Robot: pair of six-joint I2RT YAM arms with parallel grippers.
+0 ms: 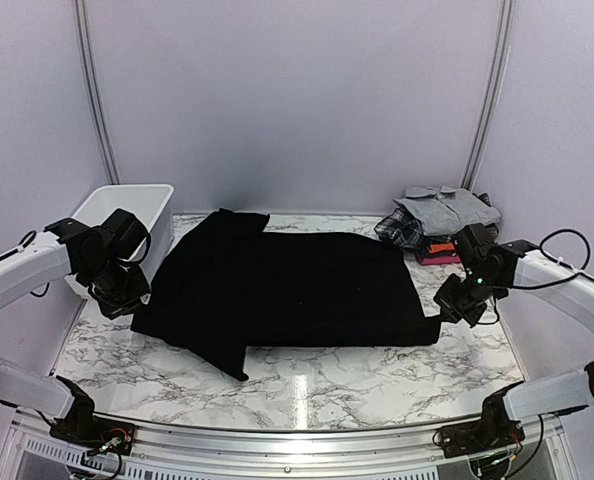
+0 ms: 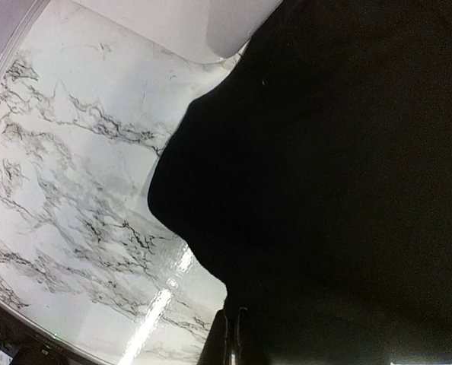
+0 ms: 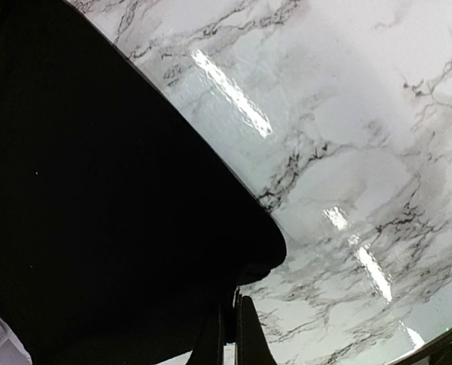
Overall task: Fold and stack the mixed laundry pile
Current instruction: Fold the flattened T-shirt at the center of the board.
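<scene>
A large plain black cloth (image 1: 287,290) lies spread across the middle of the marble table. My left gripper (image 1: 132,298) is shut on the cloth's left edge; in the left wrist view its jaws (image 2: 233,334) pinch the black fabric (image 2: 340,175). At the cloth's right corner my right gripper (image 1: 445,308) is shut too, and the right wrist view shows the closed fingers (image 3: 249,334) clamping the black cloth (image 3: 97,213). The rest of the laundry pile (image 1: 439,222) sits at the back right: a grey collared shirt on top, a plaid piece and a red-pink piece under it.
A white plastic basket (image 1: 125,215) stands at the back left, just behind my left arm. Bare marble table (image 1: 357,385) runs along the front, ending at a metal rail. Purple walls close in the back and both sides.
</scene>
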